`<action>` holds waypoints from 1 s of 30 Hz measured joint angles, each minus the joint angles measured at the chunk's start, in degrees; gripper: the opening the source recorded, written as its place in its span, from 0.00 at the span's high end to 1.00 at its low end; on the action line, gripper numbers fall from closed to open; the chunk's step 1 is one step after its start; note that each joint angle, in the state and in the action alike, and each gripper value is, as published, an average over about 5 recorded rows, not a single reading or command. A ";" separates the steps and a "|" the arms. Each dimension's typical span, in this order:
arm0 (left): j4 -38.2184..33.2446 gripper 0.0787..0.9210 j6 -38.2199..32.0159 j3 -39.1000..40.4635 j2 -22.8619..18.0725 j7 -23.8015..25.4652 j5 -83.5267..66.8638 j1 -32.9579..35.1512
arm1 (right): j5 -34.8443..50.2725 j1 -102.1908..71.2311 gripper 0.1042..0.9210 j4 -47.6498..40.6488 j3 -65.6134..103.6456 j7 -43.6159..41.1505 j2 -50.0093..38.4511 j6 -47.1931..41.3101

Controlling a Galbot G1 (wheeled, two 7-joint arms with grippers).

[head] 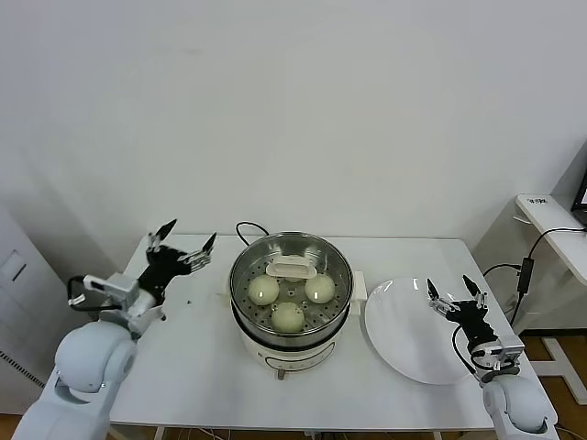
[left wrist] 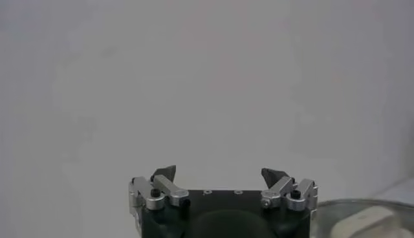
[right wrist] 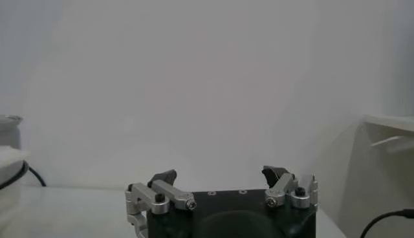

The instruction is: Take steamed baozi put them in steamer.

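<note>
The steamer (head: 246,316), a shiny steel pot on a white base, stands at the table's middle. On its perforated tray lie three round cream-white baozi: one left (head: 263,290), one right (head: 319,288), one in front (head: 287,316). A flatter white piece (head: 292,268) is the handle of the steamer's glass lid. My left gripper (head: 191,234) is open and empty, raised left of the steamer; the left wrist view shows it (left wrist: 220,173) with the steamer rim (left wrist: 362,205) beside it. My right gripper (head: 449,284) is open and empty above the right part of the white plate (head: 404,339); it also shows in the right wrist view (right wrist: 220,173).
The plate is bare and touches the steamer's right side. A black cord (head: 248,229) runs behind the steamer. A white side table (head: 550,220) with hanging cables stands at the far right. A white cabinet (head: 14,275) stands at the left.
</note>
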 measured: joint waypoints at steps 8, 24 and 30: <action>6.93 0.12 -3.73 -2.69 0.78 -0.92 -3.55 2.85 | -0.51 -0.39 0.12 0.86 -0.28 1.51 0.14 -1.13; 13.32 0.12 -6.70 -4.66 -2.24 -1.41 -4.21 4.92 | -1.49 -1.88 0.12 1.82 0.47 2.64 1.67 -1.73; 13.67 0.12 -6.72 -4.96 -2.45 -1.08 -4.26 5.68 | -1.84 -2.31 0.12 2.15 0.91 2.90 2.00 -2.86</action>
